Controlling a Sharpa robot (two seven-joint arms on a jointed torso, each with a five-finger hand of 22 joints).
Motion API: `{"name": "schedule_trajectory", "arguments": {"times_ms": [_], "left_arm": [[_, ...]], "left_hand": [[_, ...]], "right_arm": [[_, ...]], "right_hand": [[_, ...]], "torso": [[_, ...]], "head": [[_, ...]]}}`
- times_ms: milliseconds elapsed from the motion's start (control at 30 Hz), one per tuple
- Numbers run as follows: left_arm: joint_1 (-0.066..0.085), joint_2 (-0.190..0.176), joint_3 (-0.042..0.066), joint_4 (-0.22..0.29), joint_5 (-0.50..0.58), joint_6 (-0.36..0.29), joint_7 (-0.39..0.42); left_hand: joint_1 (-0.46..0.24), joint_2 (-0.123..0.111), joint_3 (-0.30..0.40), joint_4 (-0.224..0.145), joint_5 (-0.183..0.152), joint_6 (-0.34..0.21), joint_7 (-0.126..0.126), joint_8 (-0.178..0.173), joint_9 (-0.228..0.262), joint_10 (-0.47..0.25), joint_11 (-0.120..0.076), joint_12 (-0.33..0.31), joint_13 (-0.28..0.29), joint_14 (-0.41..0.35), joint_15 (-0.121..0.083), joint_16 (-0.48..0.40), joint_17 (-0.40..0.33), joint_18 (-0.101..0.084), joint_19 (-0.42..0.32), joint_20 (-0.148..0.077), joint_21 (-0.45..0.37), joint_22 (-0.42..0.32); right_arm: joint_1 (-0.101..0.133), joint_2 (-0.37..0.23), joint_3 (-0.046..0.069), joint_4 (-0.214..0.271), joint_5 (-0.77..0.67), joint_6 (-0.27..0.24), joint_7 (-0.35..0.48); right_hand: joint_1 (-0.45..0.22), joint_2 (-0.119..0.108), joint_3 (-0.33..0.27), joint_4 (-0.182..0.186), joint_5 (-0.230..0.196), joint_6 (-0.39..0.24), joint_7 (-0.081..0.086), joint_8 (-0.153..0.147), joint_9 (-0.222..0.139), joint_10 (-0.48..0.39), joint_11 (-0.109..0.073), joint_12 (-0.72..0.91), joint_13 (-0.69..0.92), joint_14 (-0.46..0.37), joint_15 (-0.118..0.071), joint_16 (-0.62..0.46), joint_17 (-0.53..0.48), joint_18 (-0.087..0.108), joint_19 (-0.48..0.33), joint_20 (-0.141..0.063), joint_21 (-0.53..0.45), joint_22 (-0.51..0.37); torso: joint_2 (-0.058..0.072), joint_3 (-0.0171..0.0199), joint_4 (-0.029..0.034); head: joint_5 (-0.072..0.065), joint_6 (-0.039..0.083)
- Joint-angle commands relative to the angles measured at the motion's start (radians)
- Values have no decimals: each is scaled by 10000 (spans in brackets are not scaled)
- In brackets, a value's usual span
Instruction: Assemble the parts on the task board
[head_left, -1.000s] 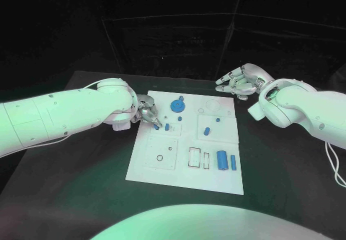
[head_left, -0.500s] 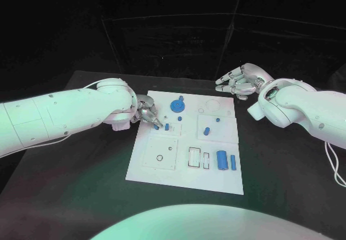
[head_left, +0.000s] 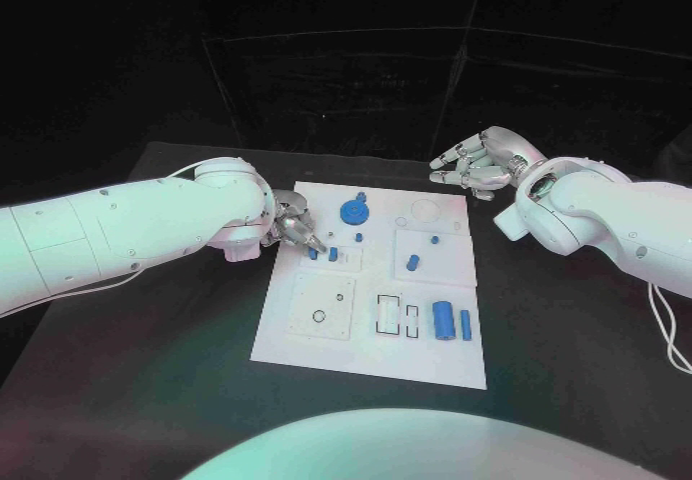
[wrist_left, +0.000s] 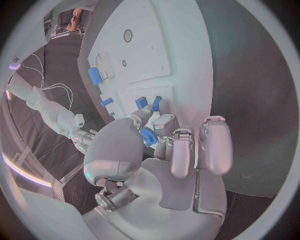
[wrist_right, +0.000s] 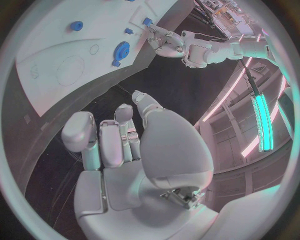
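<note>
Blue on white: the task board (head_left: 325, 345) lies in the middle of the black surface (head_left: 173, 400), and the left hand (head_left: 293, 226) works at its 9 o'clock edge. Fingertips there pinch a small blue peg (head_left: 312, 253), tip pointing down at the board. The left wrist view shows it too, the peg (wrist_left: 156, 103) nipped between thumb and finger, with a second blue peg (head_left: 333, 254) standing just beside it. So the held piece lies straight below the fingers, long axis roughly upright, right over its seat; I judge the coming move to be letting go of the peg, and any tilt could jam it.

Over at 1 o'clock, the right hand (head_left: 477, 164) hovers off the board's far corner, fingers loosely spread, holding nothing. It sits well apart from the pegs, so the left is plainly the nearer hand. Waiting on the board: a blue gear (head_left: 353, 212) toward 12 o'clock, and a blue cylinder (head_left: 443, 319) toward 4 o'clock.
</note>
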Motion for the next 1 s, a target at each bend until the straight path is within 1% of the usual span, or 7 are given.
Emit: {"name": "schedule_trajectory", "arguments": {"times_ms": [33, 400, 600, 700, 867, 967, 1000], "left_arm": [[10, 13, 3, -16, 45, -3, -73], [9, -38, 3, 8, 49, -97, -64], [8, -218, 8, 134, 349, -659, -28], [9, -388, 14, 227, 717, -1242, 39], [15, -551, 19, 307, 1195, -1951, 403], [21, -583, 20, 293, 1856, -2390, 1102], [24, -578, 20, 273, 2118, -2494, 1456]], "left_hand": [[-153, -5, -69, 88, 43, 2, 70, 64, 16, 99, 1, 27, 17, 1074, -59, 33, 2635, -45, 219, -92, 66, 147], [-503, -206, -548, 322, 43, 0, 80, 123, 33, 89, 12, 29, 11, 1074, -51, 33, 2635, -44, 217, -86, 52, 150], [-590, -270, -863, 444, 44, -229, 143, 33, -8, -82, 57, -160, -246, 1074, -21, 33, 2635, -48, 218, -71, 53, 167], [-576, -220, -1052, 555, 27, -867, 363, -352, -195, -567, 228, -755, -1045, 1074, 95, 33, 2635, -52, 203, 3, 25, 145], [-370, -130, -1248, 616, 45, -1442, 659, -787, -487, -979, 496, -1181, -1635, 1074, 329, 33, 2635, -18, 124, 186, -137, -28], [-17, -82, -1257, 539, 49, -1657, 811, -939, -645, -1953, 648, -2232, -2972, 954, 454, -232, 2204, 185, -257, 317, -939, -936], [149, -67, -1215, 478, 33, -1751, 883, -970, -688, -2241, 689, -2434, -3127, 848, 510, -459, 1858, 307, -499, 359, -1434, -1484]], "right_arm": [[18, -3, 6, 23, 24, -66, 106], [18, 0, 6, 7, 24, -34, 100], [18, 12, 6, -12, 24, -21, 105], [18, 19, 6, -32, 24, -17, 107], [18, 20, 6, -44, 24, -13, 106], [18, 20, 6, -52, 24, -14, 106], [18, 21, 6, -56, 24, -14, 105]], "right_hand": [[-73, 4, 34, 23, 51, -56, -4, 49, -14, -92, 0, -49, -19, 324, -18, -51, -17, 89, -77, 21, -65, -21], [-126, 1, 46, 52, 60, -69, -3, 49, -14, -123, 4, -82, -57, 296, -15, -140, -140, 108, -123, 23, -124, -137], [-144, -1, 48, 62, 63, -72, -3, 49, -14, -120, 4, -72, -48, 294, -14, -146, -144, 109, -125, 24, -131, -145], [-144, -1, 48, 62, 63, -72, -3, 49, -14, -120, 4, -72, -48, 294, -14, -146, -144, 109, -125, 24, -131, -145], [-144, -1, 48, 62, 63, -72, -3, 49, -14, -120, 4, -72, -48, 294, -14, -146, -144, 109, -125, 24, -131, -145], [-164, -3, 51, 73, 67, -75, -2, 50, -13, -124, 5, -75, -54, 293, -14, -151, -148, 111, -129, 24, -138, -156], [-164, -3, 51, 73, 67, -75, -2, 50, -13, -124, 5, -75, -54, 293, -14, -151, -148, 111, -129, 24, -138, -156]], "torso": [[-1, -1, -5], [-3, -7, 6], [-7, -13, 4], [-9, -7, 3], [4, -8, 3], [6, -7, 5], [4, -6, 2]], "head": [[-7, 11], [-13, 15], [-28, 35], [-42, 55], [-54, 75], [-64, 78], [-62, 77]]}}
